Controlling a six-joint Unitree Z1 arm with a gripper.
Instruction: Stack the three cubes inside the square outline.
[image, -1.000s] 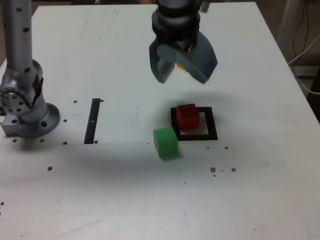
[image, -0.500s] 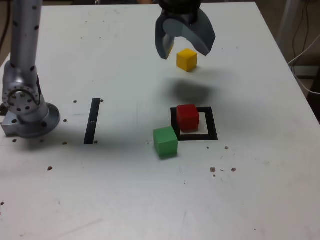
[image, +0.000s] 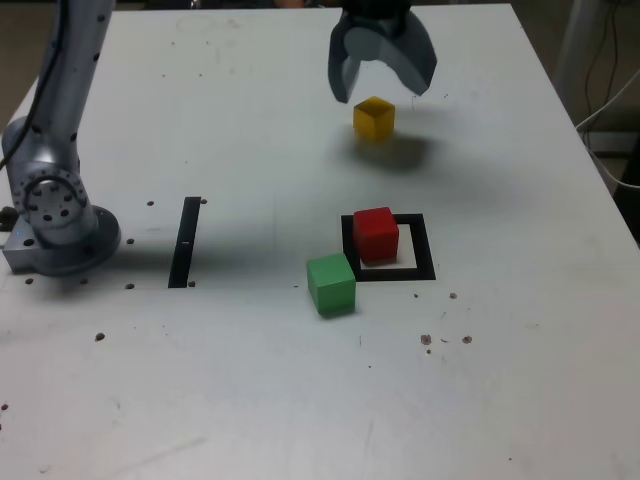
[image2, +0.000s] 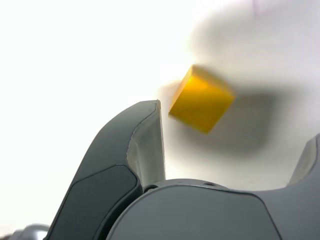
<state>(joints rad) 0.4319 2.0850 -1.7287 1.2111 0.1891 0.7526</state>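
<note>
Overhead, smooth grey curved jaws stand spread, empty, above the matte yellow cube.

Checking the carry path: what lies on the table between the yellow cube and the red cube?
Only bare white tabletop plus the arm's shadow, in the exterior view, between the yellow cube and the red cube.
</note>
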